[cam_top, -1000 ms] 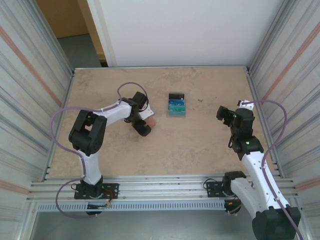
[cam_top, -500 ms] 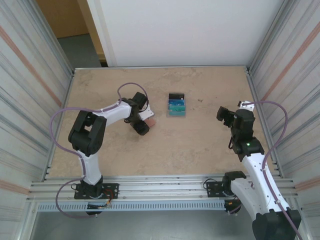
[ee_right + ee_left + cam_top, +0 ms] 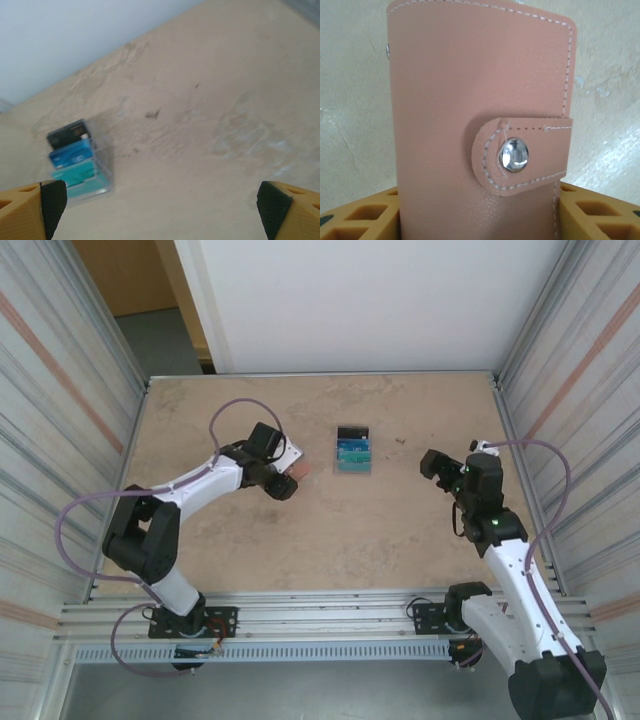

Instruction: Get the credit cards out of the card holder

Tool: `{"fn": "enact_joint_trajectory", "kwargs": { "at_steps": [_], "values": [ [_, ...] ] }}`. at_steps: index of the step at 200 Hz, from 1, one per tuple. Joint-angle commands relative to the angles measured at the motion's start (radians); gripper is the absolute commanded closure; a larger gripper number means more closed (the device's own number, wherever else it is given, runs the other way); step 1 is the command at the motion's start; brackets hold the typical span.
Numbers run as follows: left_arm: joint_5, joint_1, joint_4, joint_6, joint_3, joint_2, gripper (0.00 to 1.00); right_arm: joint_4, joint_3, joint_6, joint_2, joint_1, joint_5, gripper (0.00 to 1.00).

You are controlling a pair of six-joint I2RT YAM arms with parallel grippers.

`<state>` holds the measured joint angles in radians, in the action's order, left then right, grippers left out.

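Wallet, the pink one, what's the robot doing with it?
The left claw has its fingers on both sides of the wallet, which is snapped shut. Whether it grips firmly isn't clear. The right claw hangs open above the table. Black, blue and teal cards sit in a clear stand mid-table.

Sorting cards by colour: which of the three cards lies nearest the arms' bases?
The thin teal-green plastic card, frontmost; the blue card and black card sit behind it, farther away.
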<state>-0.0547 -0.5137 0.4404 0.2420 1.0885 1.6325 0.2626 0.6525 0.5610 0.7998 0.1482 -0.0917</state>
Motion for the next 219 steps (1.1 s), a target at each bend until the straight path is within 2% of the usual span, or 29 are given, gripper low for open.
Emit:
{"fn": "enact_joint_trajectory", "kwargs": {
  "at_steps": [1,20,73,120,162,219],
  "values": [
    [0.005,-0.026,-0.108,-0.078,-0.047,-0.059,0.42,-0.059,-0.021,0.152,0.028,0.048,0.129,0.01],
    [0.019,-0.045,-0.169,-0.116,-0.079,-0.095,0.41,-0.110,-0.028,0.210,0.072,0.120,0.167,0.01],
    [-0.058,-0.065,-0.281,-0.208,-0.118,-0.171,0.41,-0.330,-0.007,0.347,0.272,0.315,0.295,0.03],
    [-0.089,-0.109,-0.298,-0.223,-0.114,-0.188,0.41,-0.454,0.121,0.336,0.482,0.448,0.364,0.07],
    [-0.132,-0.123,-0.328,-0.242,-0.130,-0.216,0.41,-0.522,0.203,0.335,0.621,0.479,0.401,0.11],
    [-0.162,-0.124,-0.355,-0.259,-0.156,-0.256,0.41,-0.563,0.223,0.347,0.680,0.479,0.403,0.18]
  ]
}}
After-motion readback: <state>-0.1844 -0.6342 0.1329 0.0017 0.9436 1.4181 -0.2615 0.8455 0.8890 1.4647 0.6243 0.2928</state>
